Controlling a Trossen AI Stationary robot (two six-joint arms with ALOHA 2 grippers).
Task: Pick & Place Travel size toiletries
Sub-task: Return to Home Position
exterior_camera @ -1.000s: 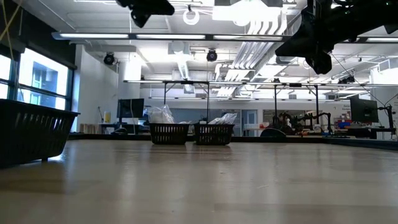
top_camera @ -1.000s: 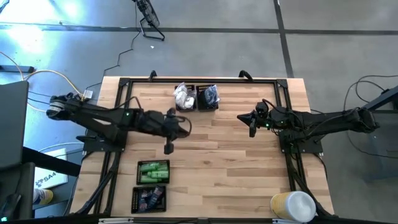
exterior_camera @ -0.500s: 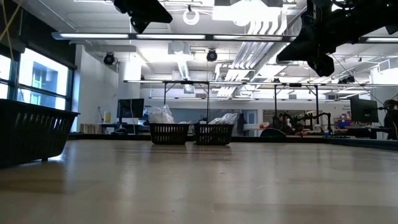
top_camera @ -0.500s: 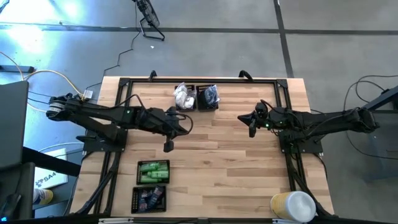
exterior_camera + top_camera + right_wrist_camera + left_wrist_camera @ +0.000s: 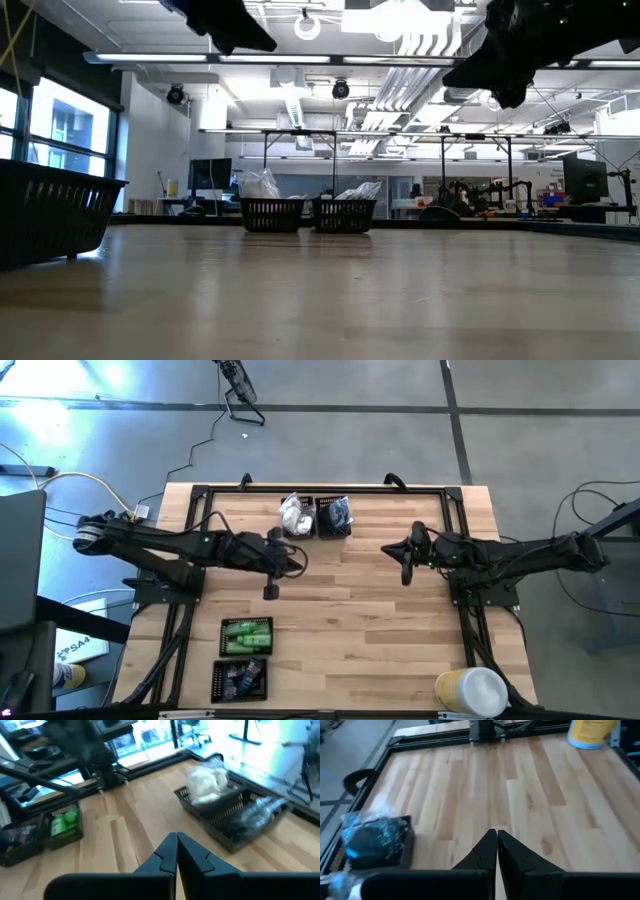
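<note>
The travel size toiletries lie in black mesh trays. White packets (image 5: 294,515) and dark round pieces in clear bags (image 5: 334,516) sit at the far edge. Green tubes (image 5: 246,636) and navy tubes (image 5: 240,678) sit near the front left. My left gripper (image 5: 302,562) hangs shut and empty above the bare wood, left of centre, just short of the two far trays. My right gripper (image 5: 388,550) is also shut and empty, raised above the table right of centre and pointing toward the left. In the wrist views both pairs of fingertips (image 5: 497,836) (image 5: 176,837) touch each other with nothing between them.
A yellow and white container (image 5: 470,690) stands at the front right corner. A black frame (image 5: 200,492) runs along the table's far and side edges. Bare wood (image 5: 350,620) lies between the far trays and the front trays.
My right gripper has rolled about its own pointing line while staying where it was, still shut. The trays and their contents have not moved.
</note>
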